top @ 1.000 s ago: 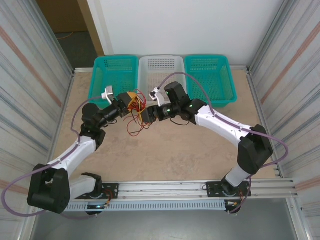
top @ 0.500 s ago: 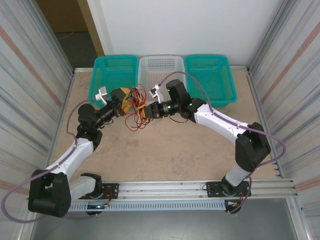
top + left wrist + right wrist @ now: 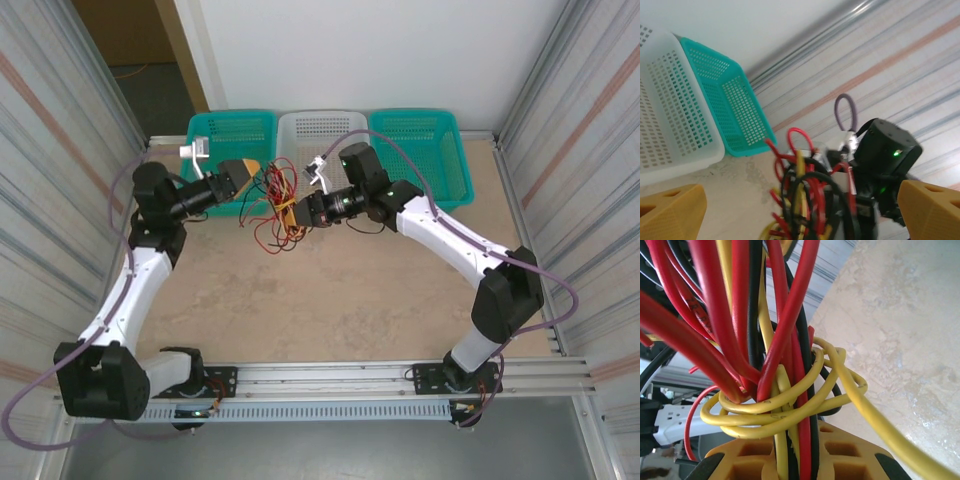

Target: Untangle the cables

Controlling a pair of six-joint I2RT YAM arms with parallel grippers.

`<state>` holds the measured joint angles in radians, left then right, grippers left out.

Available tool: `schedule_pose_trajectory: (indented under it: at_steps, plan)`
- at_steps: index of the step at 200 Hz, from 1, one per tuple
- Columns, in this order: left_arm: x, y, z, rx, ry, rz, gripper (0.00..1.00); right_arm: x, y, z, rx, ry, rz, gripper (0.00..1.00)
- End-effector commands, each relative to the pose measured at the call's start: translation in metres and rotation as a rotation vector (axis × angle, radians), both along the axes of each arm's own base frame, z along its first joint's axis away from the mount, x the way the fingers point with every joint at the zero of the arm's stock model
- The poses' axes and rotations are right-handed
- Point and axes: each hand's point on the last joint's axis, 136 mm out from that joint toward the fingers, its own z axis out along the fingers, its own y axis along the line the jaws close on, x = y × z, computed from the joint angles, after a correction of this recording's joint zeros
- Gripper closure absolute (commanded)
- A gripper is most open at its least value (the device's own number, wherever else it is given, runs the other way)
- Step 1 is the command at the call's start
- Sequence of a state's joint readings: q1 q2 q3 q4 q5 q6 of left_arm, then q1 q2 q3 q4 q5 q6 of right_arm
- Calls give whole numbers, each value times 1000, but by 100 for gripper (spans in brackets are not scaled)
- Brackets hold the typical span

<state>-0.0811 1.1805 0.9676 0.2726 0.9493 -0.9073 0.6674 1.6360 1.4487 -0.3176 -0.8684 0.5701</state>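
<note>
Seemed midway through pulling the knot apart. Held the cables [image 3: 274, 205] near the far edge of the table [image 3: 330, 300], just in front of the white basket [image 3: 325, 128], with the right hand [image 3: 288, 214] clenched on the bundle. Found the left hand [image 3: 247, 169] splayed wide, grasping nothing, strands just ahead of its gap. Likely called next for closing the left hand on one loose strand and drawing it sideways, away from the right. Counted one tangle in red, yellow and black, strand number impossible to tell; two teal baskets [image 3: 215, 140]; one white
</note>
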Motion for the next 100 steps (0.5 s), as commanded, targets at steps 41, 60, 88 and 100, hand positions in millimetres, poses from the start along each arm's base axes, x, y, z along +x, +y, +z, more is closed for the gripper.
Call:
schedule_pose_trajectory:
  at_steps: [41,60,88,100]
  plan:
    - [-31,-44,-29,126,26,-255,28,-12,1,-1,-42,-8,51,100]
    - [-28,-45,-31,100,45,-246,31,-13,5,-6,-56,3,62,100]
    - [-20,-36,-28,84,53,-203,35,-12,5,-9,-65,9,59,100]
    - [-17,-30,-26,73,55,-184,35,-11,4,-9,-67,9,51,100]
